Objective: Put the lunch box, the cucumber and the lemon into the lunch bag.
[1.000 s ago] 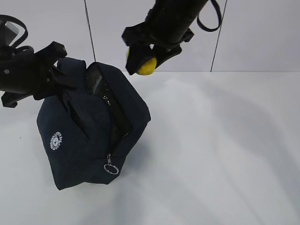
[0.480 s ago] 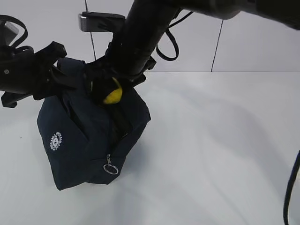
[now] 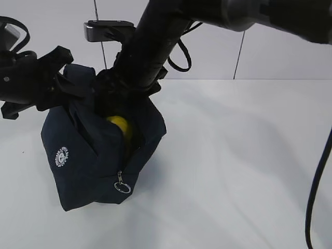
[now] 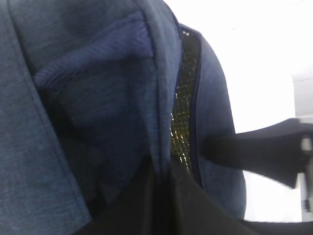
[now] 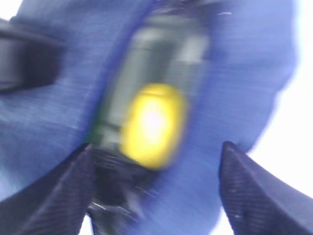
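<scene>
The navy lunch bag [image 3: 98, 155] stands tilted at the left, its top open. My left gripper [image 3: 65, 83] is shut on the bag's upper edge; the left wrist view shows the fabric [image 4: 98, 98] pinched between the dark jaws of the left gripper [image 4: 161, 171]. My right gripper [image 3: 122, 93] hangs over the opening, open and empty. The yellow lemon [image 3: 119, 127] lies loose inside the bag; in the right wrist view the lemon [image 5: 154, 125] sits beyond the spread right gripper [image 5: 156, 149]. A blurred pale green-grey shape behind it looks like the lunch box [image 5: 164, 54]. The cucumber is hidden.
The bag's silver zipper ring [image 3: 122, 187] and white logo [image 3: 62, 155] face the camera. The white table [image 3: 244, 166] stretches to the right of the bag. A black cable [image 3: 316, 207] from the right arm hangs at the right edge.
My right arm came down from above the bag to its opening with the lemon. It has let the lemon go, and the lemon now lies lower inside the bag. The left gripper has not moved.
</scene>
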